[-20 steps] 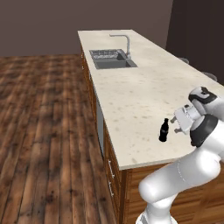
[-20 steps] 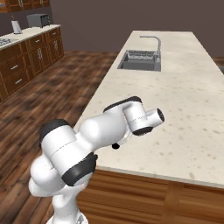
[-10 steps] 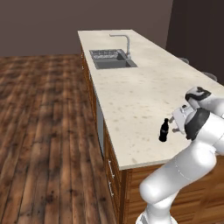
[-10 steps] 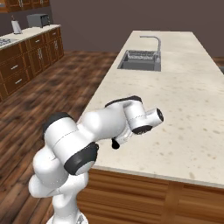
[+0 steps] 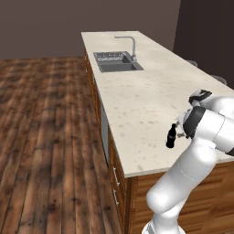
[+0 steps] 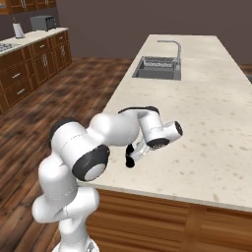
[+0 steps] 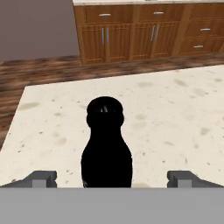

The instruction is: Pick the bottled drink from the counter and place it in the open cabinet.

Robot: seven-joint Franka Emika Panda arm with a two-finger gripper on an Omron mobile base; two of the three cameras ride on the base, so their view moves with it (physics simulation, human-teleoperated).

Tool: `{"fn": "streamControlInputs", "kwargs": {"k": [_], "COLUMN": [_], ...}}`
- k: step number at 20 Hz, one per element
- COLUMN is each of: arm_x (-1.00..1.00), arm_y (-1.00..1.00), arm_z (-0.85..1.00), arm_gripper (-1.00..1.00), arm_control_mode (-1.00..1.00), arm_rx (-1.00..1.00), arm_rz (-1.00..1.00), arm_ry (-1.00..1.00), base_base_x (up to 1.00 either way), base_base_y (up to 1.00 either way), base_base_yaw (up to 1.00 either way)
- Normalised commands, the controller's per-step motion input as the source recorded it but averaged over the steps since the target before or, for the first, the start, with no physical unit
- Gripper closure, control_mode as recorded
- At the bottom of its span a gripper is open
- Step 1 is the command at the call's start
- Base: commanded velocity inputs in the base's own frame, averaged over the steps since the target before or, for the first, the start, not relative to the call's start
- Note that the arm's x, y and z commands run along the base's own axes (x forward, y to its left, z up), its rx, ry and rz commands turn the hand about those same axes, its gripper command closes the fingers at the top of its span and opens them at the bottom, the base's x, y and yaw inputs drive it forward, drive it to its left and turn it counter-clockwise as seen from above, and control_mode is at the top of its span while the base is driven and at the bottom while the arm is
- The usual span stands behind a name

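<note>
Your gripper (image 7: 112,178) is spread wide, holding nothing, one fingertip (image 7: 41,178) on each side of the bottled drink (image 7: 106,146). The bottle stands dead ahead of the jaws, centred in the gap, its long axis upright and crossing your closing line squarely. It stands on the counter (image 5: 137,98) near the front edge, with the hand just beside it. Since a second ago, the bottle hasn't moved; the elbow has swung and the hand has edged in closer. My read: push forward a little more, then close.
</note>
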Motion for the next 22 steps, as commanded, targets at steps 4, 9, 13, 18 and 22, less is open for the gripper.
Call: {"fn": "streamControlInputs", "kwargs": {"k": [4, 9, 13, 18, 22], "arm_x": [0.05, -0.02, -0.01, 0.0, 0.04], "arm_y": [-0.06, -0.01, 0.0, 0.0, 0.0], "arm_z": [-0.11, -0.1, -0.03, -0.01, -0.03], "arm_gripper": [-1.0, -1.0, -1.0, -1.0, -1.0], "arm_control_mode": [-1.0, -1.0, -1.0, -1.0, -1.0], "arm_rx": [0.0, 0.0, 0.01, 0.01, 0.0], "arm_rz": [0.0, 0.03, 0.02, 0.0, 0.0], "arm_ry": [0.0, 0.0, 0.01, 0.0, 0.0], "base_base_x": [0.0, 0.0, 0.0, 0.0, 0.0], "base_base_y": [0.0, 0.0, 0.0, 0.0, 0.0], "base_base_yaw": [0.0, 0.0, 0.0, 0.0, 0.0]}}
